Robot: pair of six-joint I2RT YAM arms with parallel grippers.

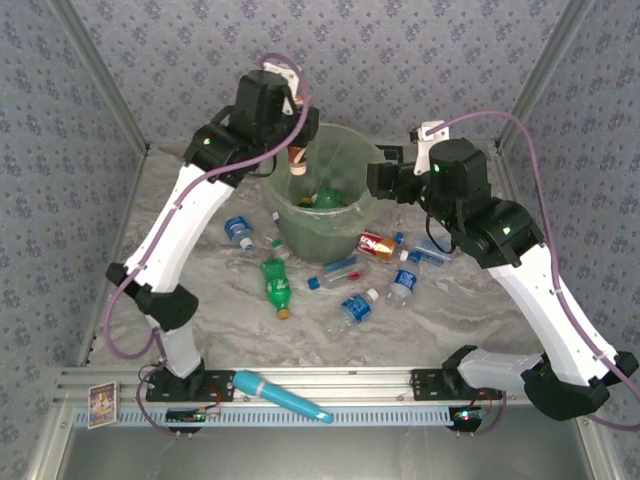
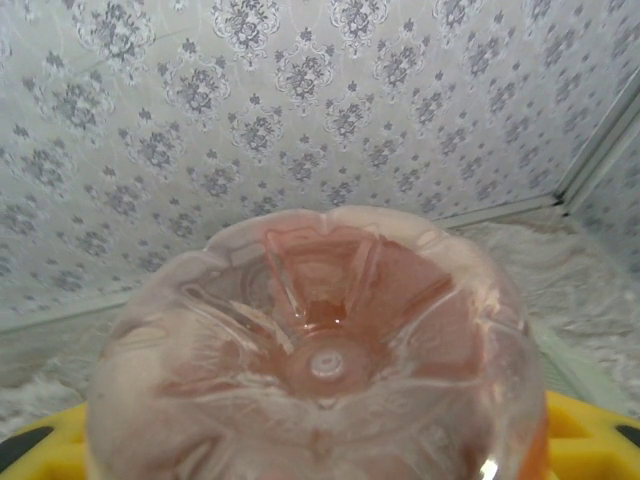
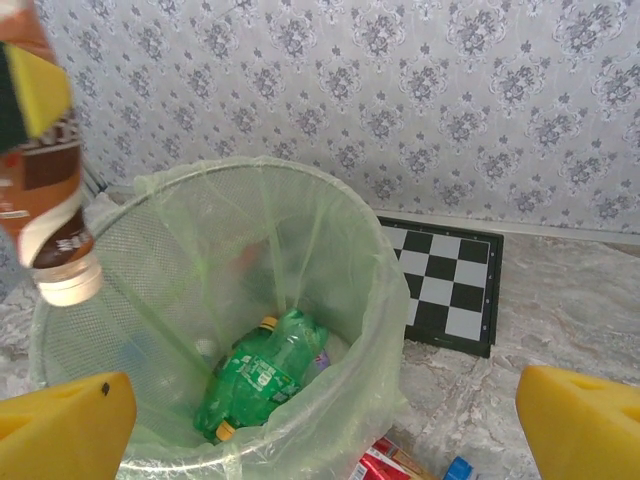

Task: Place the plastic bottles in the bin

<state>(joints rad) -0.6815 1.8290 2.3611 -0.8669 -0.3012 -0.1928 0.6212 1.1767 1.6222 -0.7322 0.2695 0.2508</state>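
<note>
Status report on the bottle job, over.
Left gripper shut on brown-labelled white-capped plastic bottle, cap down over pale-green translucent bin. Right gripper open beside the rim. Green bottle inside; loose bottles on table. Drop looks clear.

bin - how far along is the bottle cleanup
Done: green bottles lie inside the bin. In hand: the left tool holds a brown-labelled bottle cap-down over the rim, and the right tool is open and empty. Left: a lone green bottle, a red can and several blue-labelled bottles on the table.
</note>
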